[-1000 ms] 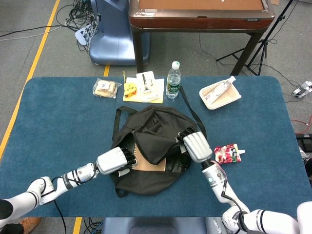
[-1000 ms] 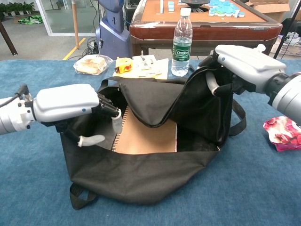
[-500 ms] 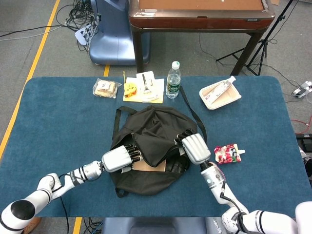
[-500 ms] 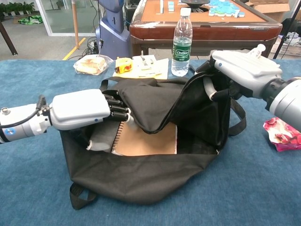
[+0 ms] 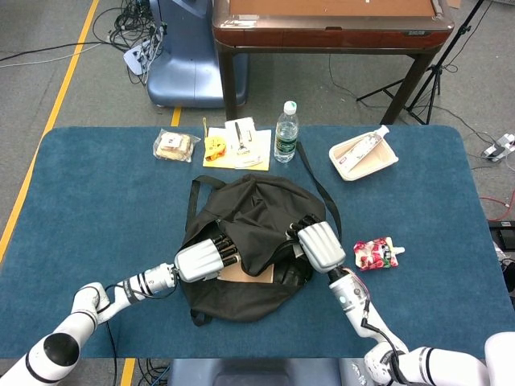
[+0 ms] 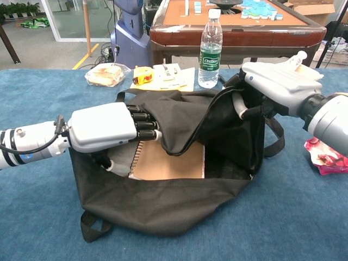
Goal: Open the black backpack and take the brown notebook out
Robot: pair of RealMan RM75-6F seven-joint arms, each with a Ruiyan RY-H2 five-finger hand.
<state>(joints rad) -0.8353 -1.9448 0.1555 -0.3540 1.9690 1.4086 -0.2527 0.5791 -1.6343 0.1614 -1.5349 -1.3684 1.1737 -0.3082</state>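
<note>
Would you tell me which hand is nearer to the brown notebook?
Left. The left hand reaches into the black backpack at the brown notebook's spiral edge; the right hand holds the bag's far side open, away from it.

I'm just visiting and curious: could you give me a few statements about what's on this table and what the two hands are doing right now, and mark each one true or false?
1. The black backpack is open, and the brown notebook shows inside it. True.
2. The right hand holds the backpack's edge up. True.
3. The notebook already lies on the table beside the backpack. False: it is inside the bag.
4. The water bottle lies on its side. False: it stands upright behind the backpack.
5. The left hand reaches into the backpack's opening, by the notebook's spiral edge. True.
6. The red snack pouch sits inside the backpack. False: it lies on the blue table beside the bag.
</note>
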